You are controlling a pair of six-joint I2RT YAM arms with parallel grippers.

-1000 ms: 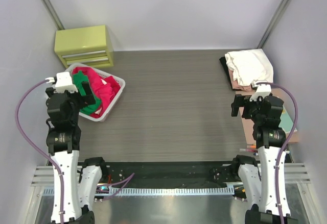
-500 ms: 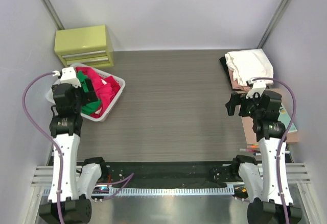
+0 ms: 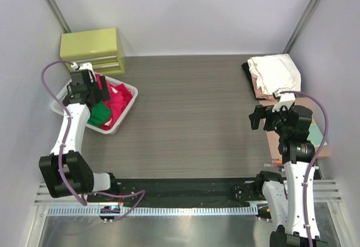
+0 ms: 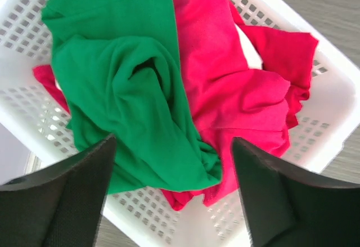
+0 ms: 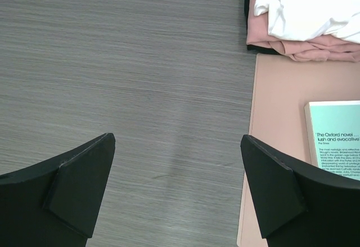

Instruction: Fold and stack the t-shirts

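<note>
Basket [image 3: 125, 113] on bench [image 3: 191, 106] at 9 o'clock, crumpled t-shirts [image 4: 169, 84] heaped in it. Drawer unit [image 3: 93, 49] just behind basket, 10 o'clock corner. Folded t-shirts [image 3: 274, 73] stacked at 2 o'clock. Board [image 5: 275, 146] at 3 o'clock, just before the stack; book [image 5: 337, 140] on board. Left claw [image 4: 172, 139] over basket, right claw [image 5: 177, 139] over bench beside board.

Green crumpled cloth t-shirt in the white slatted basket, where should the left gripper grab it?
Pinch the raised, bunched fold at the middle of the green crumpled cloth t-shirt, coming straight down from above: that ridge stands proud, and the open left gripper hangs above it.
</note>
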